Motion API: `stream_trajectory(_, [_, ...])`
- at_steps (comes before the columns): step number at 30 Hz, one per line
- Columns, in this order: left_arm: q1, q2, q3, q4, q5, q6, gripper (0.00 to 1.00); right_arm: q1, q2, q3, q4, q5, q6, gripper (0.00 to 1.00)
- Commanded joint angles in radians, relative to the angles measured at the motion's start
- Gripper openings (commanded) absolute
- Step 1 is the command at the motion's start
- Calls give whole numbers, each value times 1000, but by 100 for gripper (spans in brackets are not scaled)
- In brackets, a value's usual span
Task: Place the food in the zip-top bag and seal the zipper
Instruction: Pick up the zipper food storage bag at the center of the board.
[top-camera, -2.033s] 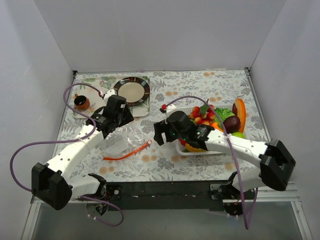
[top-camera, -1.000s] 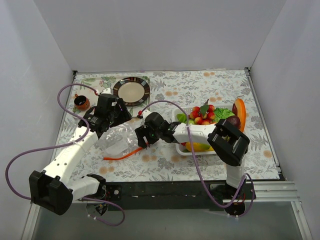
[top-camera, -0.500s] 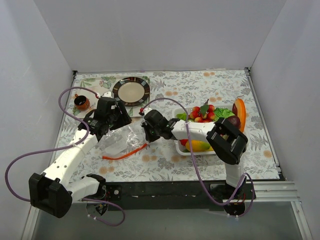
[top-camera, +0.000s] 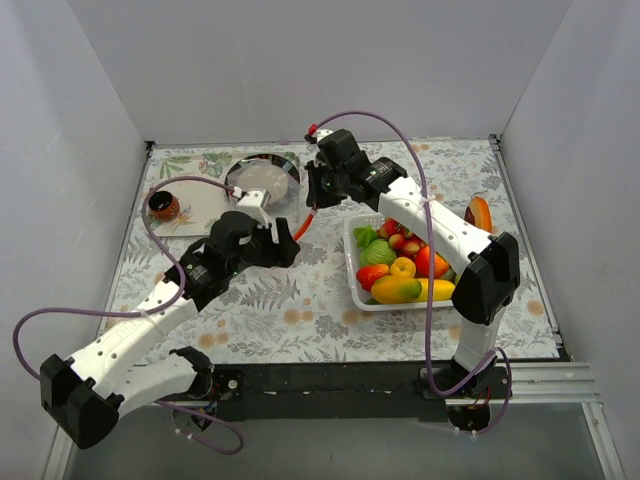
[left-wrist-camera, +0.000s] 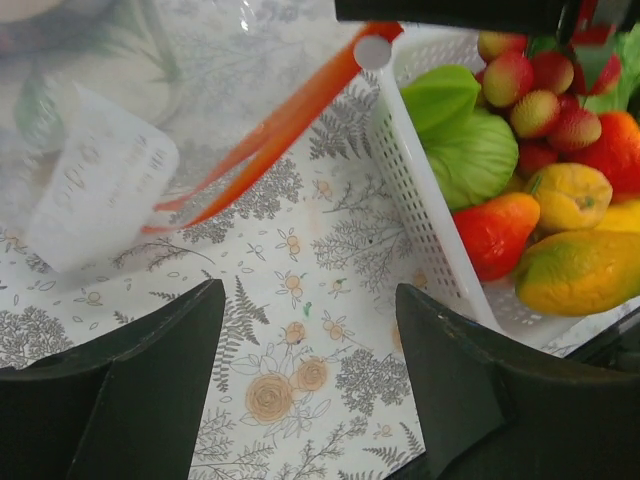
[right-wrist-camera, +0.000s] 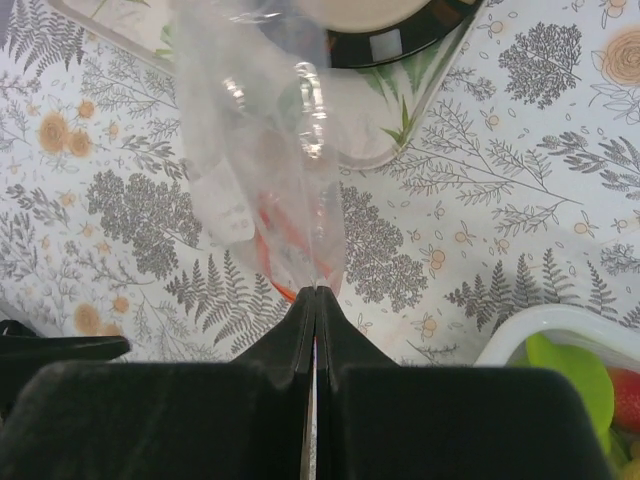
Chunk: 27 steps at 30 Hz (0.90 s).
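Note:
My right gripper (top-camera: 312, 196) (right-wrist-camera: 316, 292) is shut on the edge of the clear zip-top bag (top-camera: 268, 186) (right-wrist-camera: 262, 140) and holds it up off the table, in front of the plate. The bag hangs crumpled below the jaws, and its orange-red zipper (top-camera: 303, 222) (left-wrist-camera: 275, 128) (right-wrist-camera: 268, 262) slants down from the grip. My left gripper (top-camera: 284, 244) (left-wrist-camera: 308, 300) is open over bare tablecloth just left of the basket, below the zipper, holding nothing. The food (top-camera: 403, 270) (left-wrist-camera: 545, 200) lies piled in the white basket (top-camera: 351, 270) (left-wrist-camera: 415, 200): red, yellow, green and orange toy pieces.
A dark-rimmed plate (top-camera: 262, 180) (right-wrist-camera: 400, 35) on a tray sits at the back left behind the bag. A small brown cup (top-camera: 163, 206) stands at the far left. An orange toy vegetable (top-camera: 479, 213) lies right of the basket. White walls close in the table.
The right gripper, shut on the bag, has lifted it off the table toward the back, near the plate. My left gripper has opened wider and moved right, toward the basket.

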Motion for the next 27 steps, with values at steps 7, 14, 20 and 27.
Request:
stream_trajectory(7, [-217,115,5,24,-440,109,73,-27,-39,81,-196,-140,20,1])
stream_trajectory(14, [-238,136,3,39,-488,157,71,-50,-73,89,-210,-196,48,1])
stream_trajectory(20, [-254,146,-10,62,-427,175,68,-65,-73,98,-216,-218,65,1])
stream_trajectory(27, [-278,187,-11,79,-394,158,70,-67,-73,122,-228,-223,74,1])
